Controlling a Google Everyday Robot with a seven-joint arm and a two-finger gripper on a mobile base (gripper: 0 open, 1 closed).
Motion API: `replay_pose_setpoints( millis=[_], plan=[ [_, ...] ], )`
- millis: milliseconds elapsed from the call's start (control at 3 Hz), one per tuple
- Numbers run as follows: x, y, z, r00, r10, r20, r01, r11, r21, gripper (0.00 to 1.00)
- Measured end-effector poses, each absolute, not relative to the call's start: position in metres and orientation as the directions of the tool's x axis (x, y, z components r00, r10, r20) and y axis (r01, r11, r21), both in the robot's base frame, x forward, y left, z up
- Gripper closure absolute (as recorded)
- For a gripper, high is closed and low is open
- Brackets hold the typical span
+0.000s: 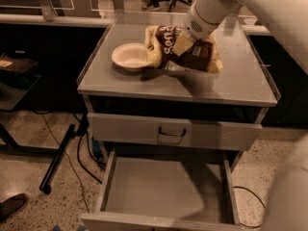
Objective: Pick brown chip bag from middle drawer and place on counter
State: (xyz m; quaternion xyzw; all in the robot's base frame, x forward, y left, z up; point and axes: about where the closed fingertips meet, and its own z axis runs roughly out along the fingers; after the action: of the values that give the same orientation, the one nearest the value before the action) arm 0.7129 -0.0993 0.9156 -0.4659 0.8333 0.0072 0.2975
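Your pincer [184,43], clamped on the brown chip bag [192,57], hangs over the middle of the surface [240,88], with the white bowl [129,57] just beside the bag toward the left edge, so you have bare room along the front and right edges.

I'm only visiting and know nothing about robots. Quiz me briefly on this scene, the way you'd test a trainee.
1. True or false: the brown chip bag lies in the open middle drawer.
2. What sits beside the bag on the counter? A) mug B) white bowl C) can
3. Fill in: the gripper, shut on the bag, is over the ____.
Key: 1 false; 2 B; 3 counter.
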Motion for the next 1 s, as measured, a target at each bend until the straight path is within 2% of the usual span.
replay_pose_setpoints(
  millis=[333,667,1000],
  plan=[
    [0.761,-0.165,0.91,-0.509,-0.752,-0.418,-0.696,0.646,-0.314,1.0],
    [0.771,-0.225,0.914,-0.592,-0.717,-0.37,-0.622,0.697,-0.357,1.0],
    [0.774,-0.228,0.92,-0.591,-0.714,-0.375,-0.613,0.7,-0.366,0.81]
  ],
)
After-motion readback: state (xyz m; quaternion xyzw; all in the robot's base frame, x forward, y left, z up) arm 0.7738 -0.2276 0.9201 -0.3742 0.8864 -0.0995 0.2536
